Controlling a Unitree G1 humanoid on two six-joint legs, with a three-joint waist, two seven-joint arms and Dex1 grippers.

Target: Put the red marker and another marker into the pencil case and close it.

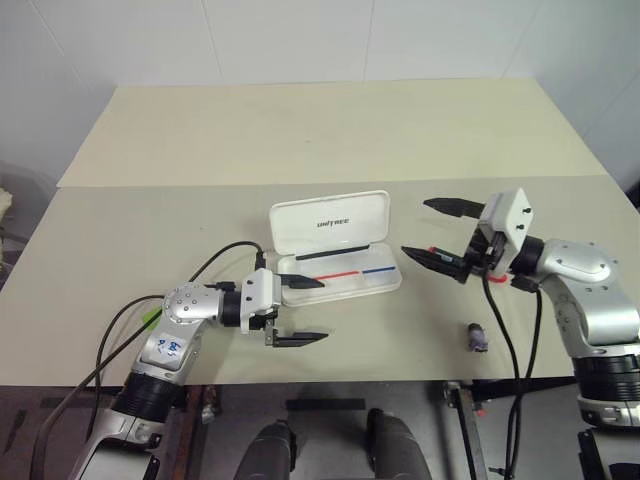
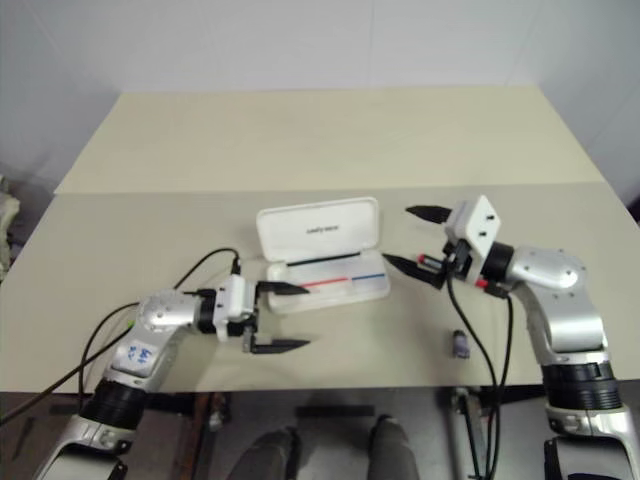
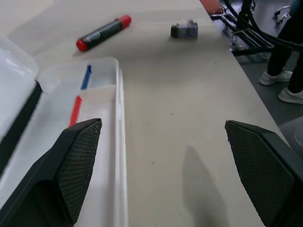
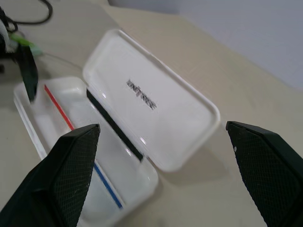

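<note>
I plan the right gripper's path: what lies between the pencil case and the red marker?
Nothing: bare table separates the pencil case from the red marker, seen in the left wrist view.

A big pale beige tabletop (image 1: 330,130) stands against a plain white wall (image 1: 300,40). A straight seam runs across the tabletop from side to side. The light is soft and even, and the floor (image 1: 330,430) below the near edge is dark.
</note>
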